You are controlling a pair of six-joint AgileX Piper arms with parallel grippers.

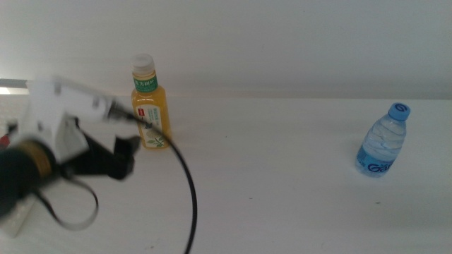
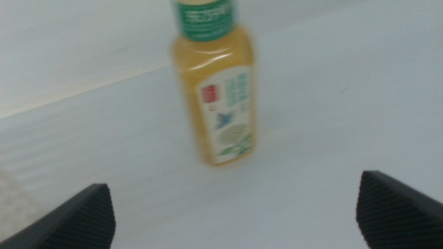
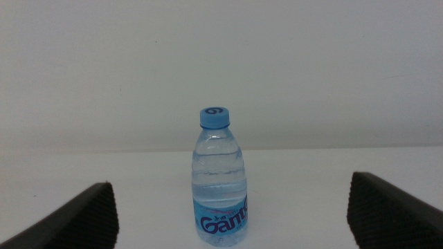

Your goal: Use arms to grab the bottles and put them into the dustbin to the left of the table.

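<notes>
An orange juice bottle (image 1: 150, 101) with a white cap and green label stands upright at the back left of the white table (image 1: 282, 176). My left gripper (image 1: 126, 155) is just in front of it and to its left, blurred. In the left wrist view the juice bottle (image 2: 214, 90) stands ahead, centred between the wide-apart jaws of the open left gripper (image 2: 235, 214), which holds nothing. A small clear water bottle (image 1: 382, 140) with a blue cap stands upright at the right. The right wrist view shows this water bottle (image 3: 219, 180) ahead of the open right gripper (image 3: 232, 214). The dustbin is partly in view at the left edge.
A black cable (image 1: 185, 190) loops from the left arm across the table's front left. A pale wall rises behind the table. The white dustbin is partly hidden under the left arm at the left edge.
</notes>
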